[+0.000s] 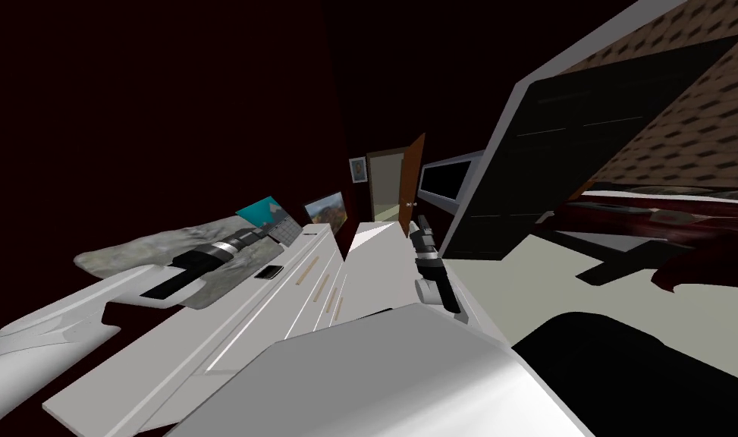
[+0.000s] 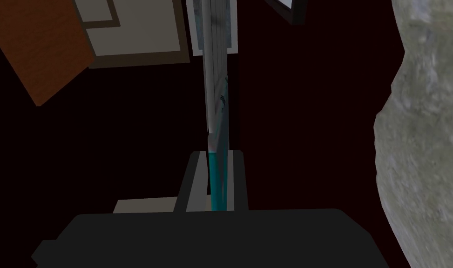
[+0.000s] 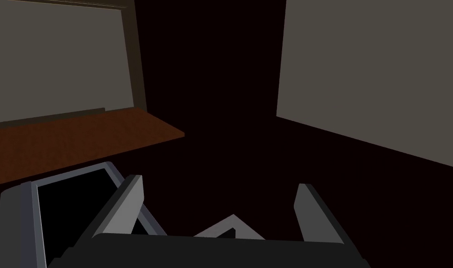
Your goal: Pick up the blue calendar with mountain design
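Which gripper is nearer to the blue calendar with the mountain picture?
Left. The left gripper is shut on the edge of the blue mountain calendar. The right gripper hangs open beside the white dresser, apart from the calendar.

Teal-blue calendar with mountain picture and grey date grid; tilted, at the white worktop's far end; pinched edge-on in the left end effector.

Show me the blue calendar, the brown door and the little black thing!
calendar [image 1: 260, 213]: head view, on its blue picture half.
brown door [image 1: 415, 180]: head view, on the middle of the open panel.
little black thing [image 1: 269, 271]: head view, on its flat top.
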Robot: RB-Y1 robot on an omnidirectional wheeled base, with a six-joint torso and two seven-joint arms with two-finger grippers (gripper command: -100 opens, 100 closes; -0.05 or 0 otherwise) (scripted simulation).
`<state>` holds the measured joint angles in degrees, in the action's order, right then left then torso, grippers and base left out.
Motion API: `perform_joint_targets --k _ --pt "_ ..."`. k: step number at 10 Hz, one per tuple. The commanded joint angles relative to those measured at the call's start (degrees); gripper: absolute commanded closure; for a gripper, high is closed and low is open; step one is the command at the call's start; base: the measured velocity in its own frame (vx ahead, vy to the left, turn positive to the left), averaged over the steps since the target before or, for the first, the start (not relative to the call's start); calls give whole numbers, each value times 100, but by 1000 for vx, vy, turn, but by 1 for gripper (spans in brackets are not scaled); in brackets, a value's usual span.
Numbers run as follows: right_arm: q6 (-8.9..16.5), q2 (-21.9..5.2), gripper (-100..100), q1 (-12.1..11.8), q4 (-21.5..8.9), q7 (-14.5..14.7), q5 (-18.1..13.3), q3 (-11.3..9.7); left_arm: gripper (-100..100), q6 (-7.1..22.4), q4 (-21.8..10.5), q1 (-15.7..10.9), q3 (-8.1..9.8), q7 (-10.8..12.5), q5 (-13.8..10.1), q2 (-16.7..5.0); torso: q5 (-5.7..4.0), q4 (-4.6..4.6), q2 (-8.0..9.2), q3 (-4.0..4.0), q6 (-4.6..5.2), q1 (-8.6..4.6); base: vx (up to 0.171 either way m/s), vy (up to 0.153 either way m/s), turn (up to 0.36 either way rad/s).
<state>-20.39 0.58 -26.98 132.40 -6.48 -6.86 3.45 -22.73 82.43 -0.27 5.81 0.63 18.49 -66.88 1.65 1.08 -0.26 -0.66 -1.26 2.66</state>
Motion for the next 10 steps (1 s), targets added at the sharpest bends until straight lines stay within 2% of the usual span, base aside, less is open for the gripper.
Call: perform_joint_targets --k 1,2,3,4,5,7,8,10 --pt "0 0 0 0 0 0 0 0 100 -9 271 286 38 14 -11 -20 0 0 0 0 0 0 -9 -3 -16" --pt "0 0 0 0 0 0 0 0 100 -9 271 339 38 14 -11 -20 0 -4 14 8 -3 -1 -16 -5 1" --pt "0 0 0 0 0 0 0 0 100 105 540 598 342 -59 -210 -146 0 -6 21 13 -5 0 111 -35 176" --pt "0 0 0 -2 0 0 0 0 100 105 716 801 512 -59 -210 -146 -6 -9 -4 4 -18 -7 128 -23 157" --pt "0 0 0 -1 0 0 0 0 100 105 858 954 569 -59 -210 -146 -4 -2 -14 -5 -6 -5 79 4 -11" --pt "0 0 0 0 0 0 0 0 100 105 1102 1223 569 -59 -210 -146 -1 0 1 0 4 -2 18 11 -25" --pt "0 0 0 0 0 0 0 0 100 219 1302 1403 830 -132 -408 -271 -1 -3 12 7 1 1 100 -12 149" --pt "0 0 0 -2 0 0 0 0 100 219 1714 1767 1101 -132 -408 -271 -10 -4 -19 -6 2 -11 116 -16 88"
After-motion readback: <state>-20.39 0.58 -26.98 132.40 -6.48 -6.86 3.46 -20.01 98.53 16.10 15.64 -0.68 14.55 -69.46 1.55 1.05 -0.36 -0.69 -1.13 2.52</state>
